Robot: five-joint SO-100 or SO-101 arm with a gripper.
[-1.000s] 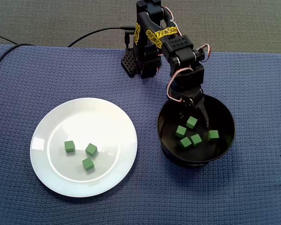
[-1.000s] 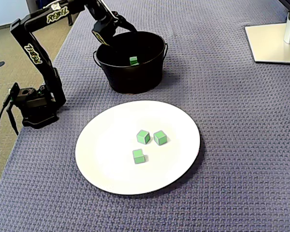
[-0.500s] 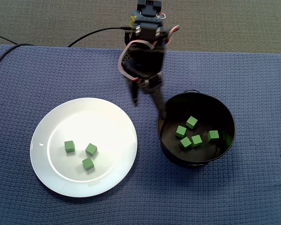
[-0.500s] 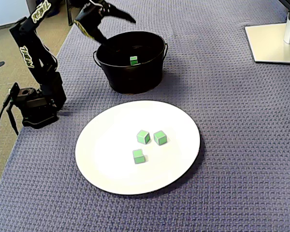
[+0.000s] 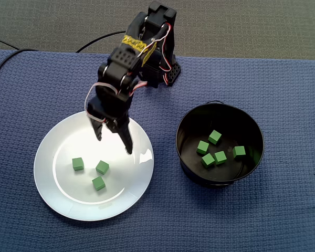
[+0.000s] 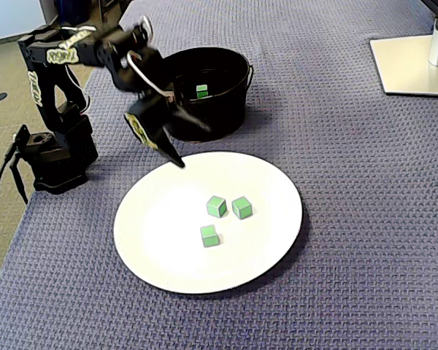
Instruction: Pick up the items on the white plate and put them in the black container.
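Three green cubes lie on the white plate (image 5: 58, 142): one at the left (image 5: 77, 164), one in the middle (image 5: 102, 167), one lower down (image 5: 98, 183). The other fixed view shows them on the plate (image 6: 160, 240) as a pair (image 6: 217, 206), (image 6: 241, 208) and a single cube (image 6: 210, 235). My gripper (image 5: 114, 143) hangs open and empty over the plate's upper right part, above and to the right of the cubes. In the other fixed view the gripper (image 6: 193, 148) sits at the plate's far edge. The black container (image 5: 220, 181) holds several green cubes (image 5: 214, 137).
A blue woven cloth (image 5: 283, 210) covers the table. The arm's base (image 6: 55, 157) stands at the cloth's left edge in one fixed view, beside the black container (image 6: 226, 117). A monitor foot (image 6: 412, 62) sits at the far right. A black cable (image 5: 105, 37) runs behind the arm.
The arm has swung from inside the black container, over its rim, to above the plate. The gripper stayed open and empty. The cubes have not moved.
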